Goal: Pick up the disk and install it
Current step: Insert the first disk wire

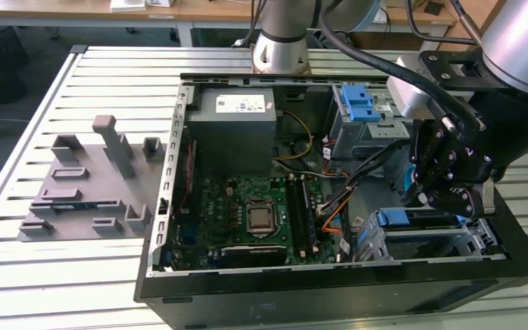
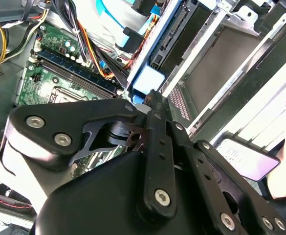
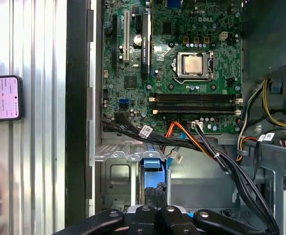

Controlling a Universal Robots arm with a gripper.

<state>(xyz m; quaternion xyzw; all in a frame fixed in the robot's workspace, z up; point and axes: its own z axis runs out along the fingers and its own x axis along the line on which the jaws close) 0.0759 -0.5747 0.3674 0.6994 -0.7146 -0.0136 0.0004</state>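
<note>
The end effector (image 1: 449,205) hangs over the open computer case (image 1: 319,292) on the slatted worktop (image 1: 53,282). It is clenched, fingertips together with only a thin tab between them. Directly beneath it the disk (image 3: 152,163) stands on edge in the metal drive cage (image 3: 114,174), its blue end tab just at the tips. The green motherboard (image 3: 182,73) lies beyond.

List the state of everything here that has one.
Computer case: lying on its side, panel off.
Disk: on edge in the drive bay, blue tab showing.
Processor: bare, no cooler.
Phone: screen lit.
End effector: closed on the disk's blue tab.
</note>
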